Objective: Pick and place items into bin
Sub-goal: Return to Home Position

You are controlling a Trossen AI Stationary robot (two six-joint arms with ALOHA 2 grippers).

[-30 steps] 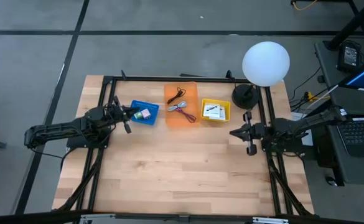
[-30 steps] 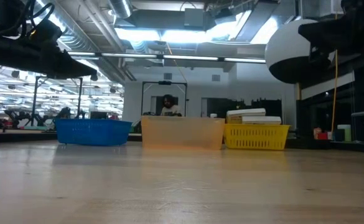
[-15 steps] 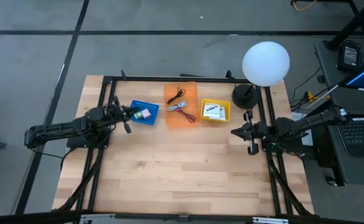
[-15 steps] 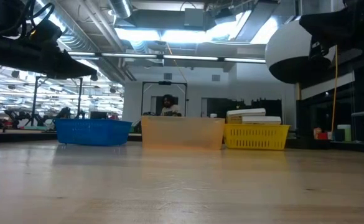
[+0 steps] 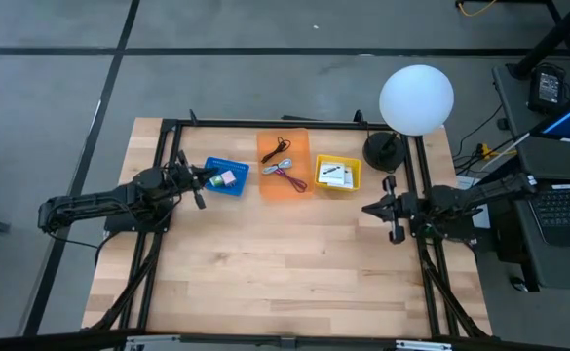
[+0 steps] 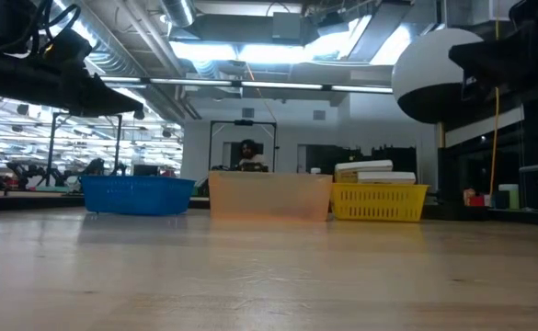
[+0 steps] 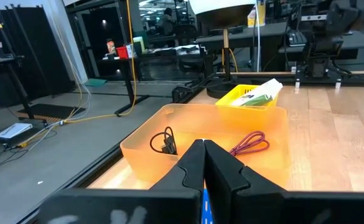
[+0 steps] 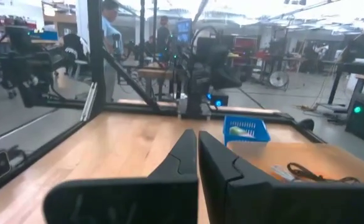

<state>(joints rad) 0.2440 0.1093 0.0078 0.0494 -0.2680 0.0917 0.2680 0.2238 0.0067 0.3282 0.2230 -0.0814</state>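
Three bins stand in a row near the table's far edge. A blue bin [image 5: 227, 177] holds small pink and green pieces [image 5: 228, 178]. An orange bin [image 5: 284, 163] holds a black cable [image 7: 165, 142] and a reddish cable [image 7: 251, 142]. A yellow bin [image 5: 337, 173] holds white cards [image 5: 333, 174]. My left gripper [image 5: 202, 180] hovers shut just left of the blue bin, pointing level toward it. My right gripper [image 5: 366, 208] hovers shut at the table's right side, nearer than the yellow bin and pointing left. Both hold nothing.
A white globe lamp [image 5: 416, 98] on a black base [image 5: 383, 148] stands at the far right corner. Black frame rails [image 5: 158, 195] run along the table's sides. Bare wood [image 5: 285, 263] fills the middle and near half. A person [image 6: 248, 154] shows far behind the table.
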